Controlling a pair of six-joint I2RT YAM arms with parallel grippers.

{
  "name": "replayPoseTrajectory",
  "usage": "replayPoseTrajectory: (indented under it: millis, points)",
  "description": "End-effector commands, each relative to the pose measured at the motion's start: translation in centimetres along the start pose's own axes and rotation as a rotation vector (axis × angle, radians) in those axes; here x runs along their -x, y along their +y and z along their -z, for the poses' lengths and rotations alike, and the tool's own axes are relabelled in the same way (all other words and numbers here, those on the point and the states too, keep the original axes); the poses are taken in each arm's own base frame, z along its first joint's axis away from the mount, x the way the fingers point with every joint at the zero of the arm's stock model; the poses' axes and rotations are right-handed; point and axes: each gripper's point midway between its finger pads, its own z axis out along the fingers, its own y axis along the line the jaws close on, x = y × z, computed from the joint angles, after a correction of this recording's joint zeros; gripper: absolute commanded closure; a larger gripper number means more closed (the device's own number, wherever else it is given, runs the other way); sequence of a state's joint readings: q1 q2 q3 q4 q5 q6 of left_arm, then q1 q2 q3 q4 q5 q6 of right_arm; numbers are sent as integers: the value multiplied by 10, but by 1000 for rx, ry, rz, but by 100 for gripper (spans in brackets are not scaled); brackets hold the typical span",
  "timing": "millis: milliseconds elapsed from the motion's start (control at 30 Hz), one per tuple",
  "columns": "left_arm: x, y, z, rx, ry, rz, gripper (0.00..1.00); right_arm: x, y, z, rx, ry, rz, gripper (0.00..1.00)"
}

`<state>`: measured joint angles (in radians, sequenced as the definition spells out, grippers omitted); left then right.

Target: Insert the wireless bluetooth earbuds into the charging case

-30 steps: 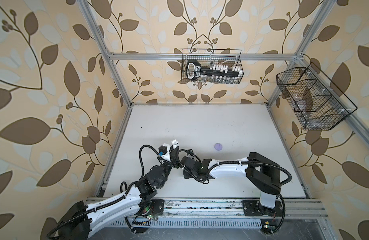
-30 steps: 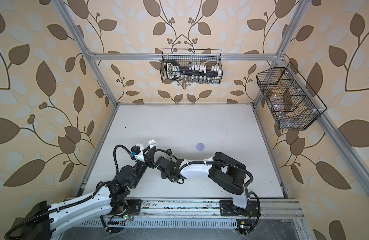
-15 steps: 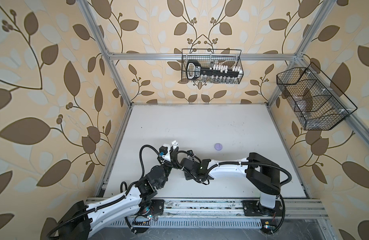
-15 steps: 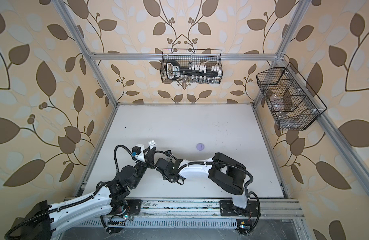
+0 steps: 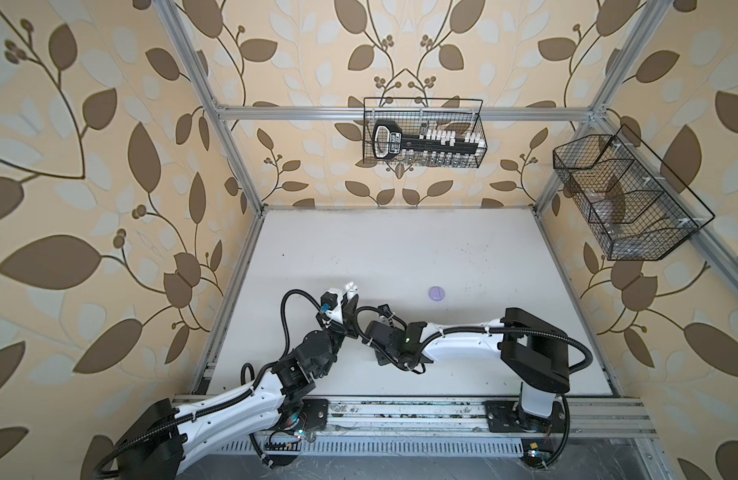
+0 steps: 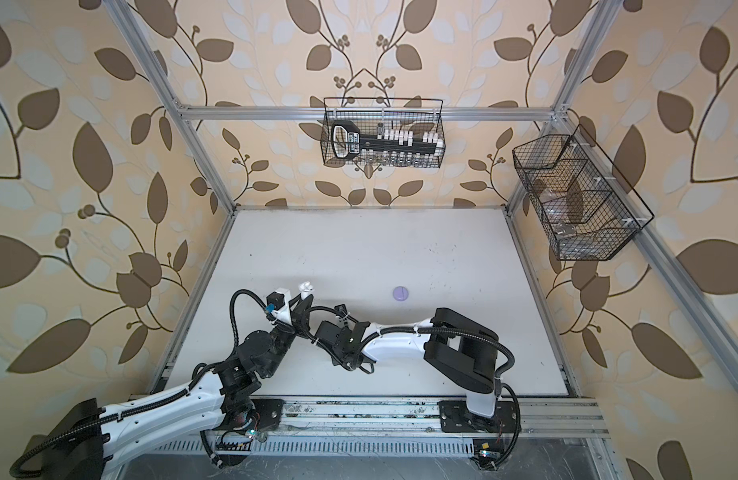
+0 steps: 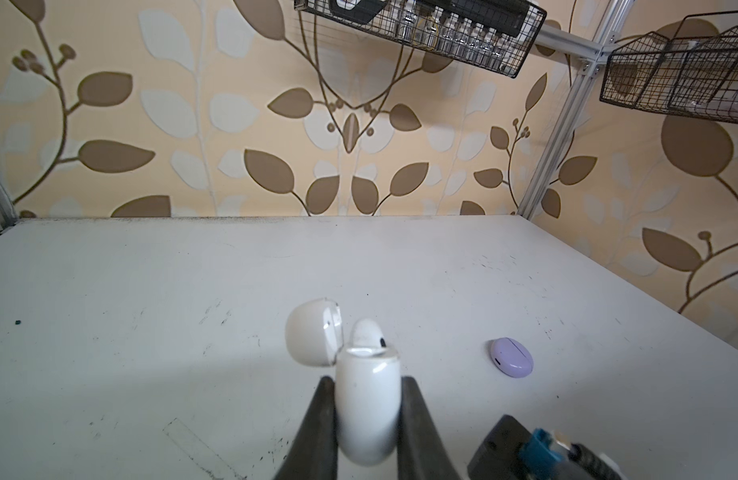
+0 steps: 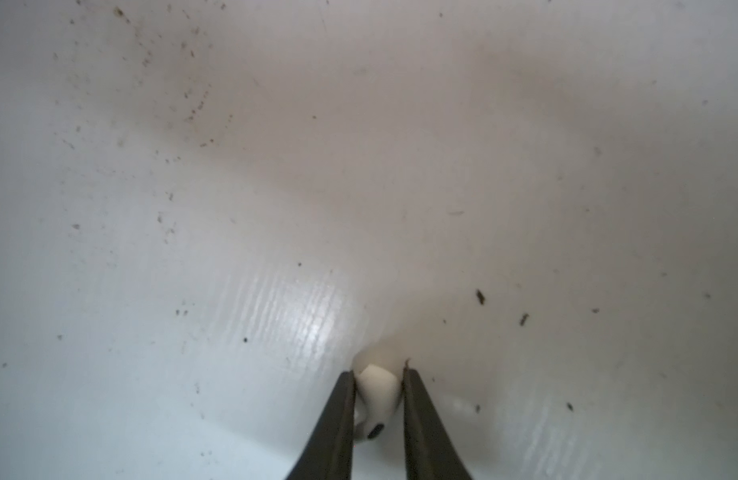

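Left gripper (image 7: 368, 380): clamped on white case (image 7: 367, 419), lid open, one earbud (image 7: 369, 332) seated (only your left wrist view shows that).
Right gripper (image 8: 378, 374): pinched shut on second earbud (image 8: 377, 395), already lifted off the table (image 8: 359, 166).
Top views: pinch hidden under the arm.
Lilac case (image 5: 436, 293): closed, well apart.

Beige wallpaper (image 5: 88, 187) with brown leaves covers the walls. A white, scuffed worktop (image 5: 400, 249) lies inside an aluminium frame (image 5: 296, 112). One black wire basket (image 5: 421, 100) hangs at the back, a second basket (image 5: 600, 232) at the right.
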<state>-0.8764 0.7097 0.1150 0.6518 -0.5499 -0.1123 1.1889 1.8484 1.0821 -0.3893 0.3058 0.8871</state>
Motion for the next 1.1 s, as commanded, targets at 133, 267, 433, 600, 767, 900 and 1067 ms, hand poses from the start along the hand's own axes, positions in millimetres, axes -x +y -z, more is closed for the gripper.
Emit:
replayPoseTrajectory:
  millis: [133, 267, 433, 600, 767, 900, 1067]
  points:
    - [16, -7, -1, -23, -48, 44, 100, -16, -40, 5, -107, 52, 82, 80]
    - [16, -8, -2, -27, -45, 42, 100, -17, -50, 8, -130, 66, 134, 80]
    - [15, -9, -2, -34, -40, 41, 100, -18, -52, 11, -124, 83, 196, 81]
    - [14, -10, -3, -37, -37, 40, 100, -19, -45, 11, -91, 102, 268, 81]
    - [15, -11, -3, -42, -37, 39, 99, -27, -32, 10, -3, 125, 350, 80]
    - [14, -12, -3, -47, -36, 38, 99, -30, -34, 11, 11, 136, 387, 80]
    - [13, -13, -3, -54, -33, 38, 99, -31, -35, 16, 28, 139, 429, 80]
